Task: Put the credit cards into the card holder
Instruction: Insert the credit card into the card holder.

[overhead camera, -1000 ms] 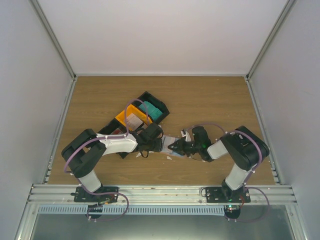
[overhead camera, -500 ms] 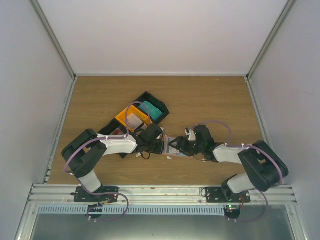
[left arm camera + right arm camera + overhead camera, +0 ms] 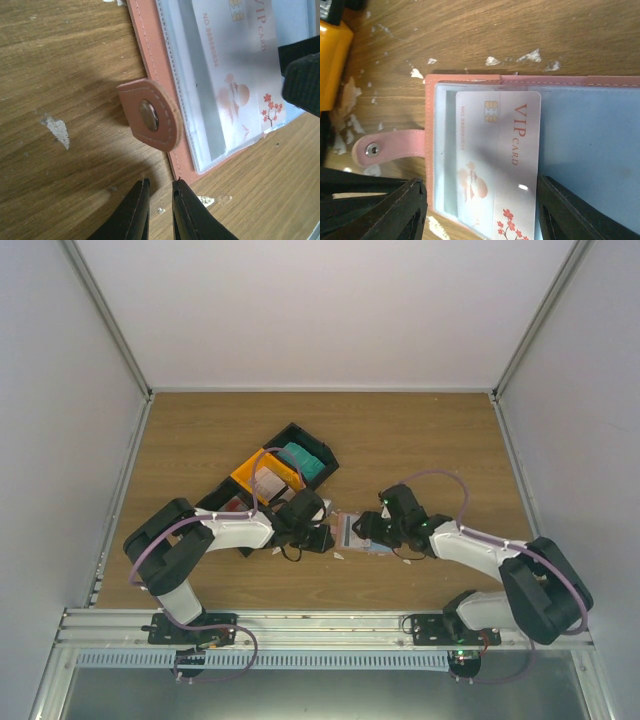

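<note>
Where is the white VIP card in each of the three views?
Top external: the VIP card is a small pale patch just below centre.
Left wrist: upper right, inside the card holder.
Right wrist: centre, inside the holder.
Landmark: the snap tab, in both wrist views.

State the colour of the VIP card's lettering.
Reddish-orange, on a white VIP card with red blossoms; clearest in the right wrist view.
</note>
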You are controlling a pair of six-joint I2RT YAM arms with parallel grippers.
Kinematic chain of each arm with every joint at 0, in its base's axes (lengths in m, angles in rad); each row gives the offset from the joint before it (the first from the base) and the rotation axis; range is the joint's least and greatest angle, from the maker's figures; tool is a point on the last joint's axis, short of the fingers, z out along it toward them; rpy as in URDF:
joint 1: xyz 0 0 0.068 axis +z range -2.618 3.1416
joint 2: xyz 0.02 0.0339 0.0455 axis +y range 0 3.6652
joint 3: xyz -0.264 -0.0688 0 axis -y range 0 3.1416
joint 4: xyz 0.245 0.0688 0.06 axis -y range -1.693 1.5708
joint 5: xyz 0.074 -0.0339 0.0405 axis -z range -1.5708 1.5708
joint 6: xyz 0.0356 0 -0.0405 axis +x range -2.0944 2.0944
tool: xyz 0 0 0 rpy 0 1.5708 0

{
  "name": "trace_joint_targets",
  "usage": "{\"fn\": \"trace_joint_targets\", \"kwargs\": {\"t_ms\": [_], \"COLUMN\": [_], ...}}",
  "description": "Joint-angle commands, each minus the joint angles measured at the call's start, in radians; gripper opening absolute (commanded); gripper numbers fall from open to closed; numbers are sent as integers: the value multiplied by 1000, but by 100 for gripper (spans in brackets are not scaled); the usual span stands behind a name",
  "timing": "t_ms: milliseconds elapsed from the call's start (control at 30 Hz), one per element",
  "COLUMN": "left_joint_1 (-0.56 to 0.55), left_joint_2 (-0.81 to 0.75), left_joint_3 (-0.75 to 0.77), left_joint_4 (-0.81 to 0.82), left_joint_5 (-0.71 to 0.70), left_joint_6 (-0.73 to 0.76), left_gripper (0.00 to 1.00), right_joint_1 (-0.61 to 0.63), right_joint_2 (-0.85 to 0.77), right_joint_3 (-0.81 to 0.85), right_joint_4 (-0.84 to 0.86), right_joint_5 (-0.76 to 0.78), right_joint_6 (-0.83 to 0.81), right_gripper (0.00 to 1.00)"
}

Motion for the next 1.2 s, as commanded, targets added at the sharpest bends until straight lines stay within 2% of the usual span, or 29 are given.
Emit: {"fn": "trace_joint_targets", "kwargs": {"t_ms": [0,367,1000,1167], "left_joint_1": [5,14,15,14], "left_joint_2": [-6,8,71,70], "left_joint_3": [-12,-3,16,15], "left_joint_4": [50,89,90,89], "left_joint_5": [19,52,92,91], "left_joint_6": [-11,-19,-11,-7], "left_gripper": [18,21,20,21], "right_joint_1": [30,53,72,77], "right_joint_2": [25,86,121,127], "right_joint_3": [42,67,50,48], "right_joint_4": [-115,-85,52,52], "right_joint_5": [146,133,-45,-34], "right_joint_6": [-52,-78,-72,-75], "right_gripper": [61,40,38,38]}}
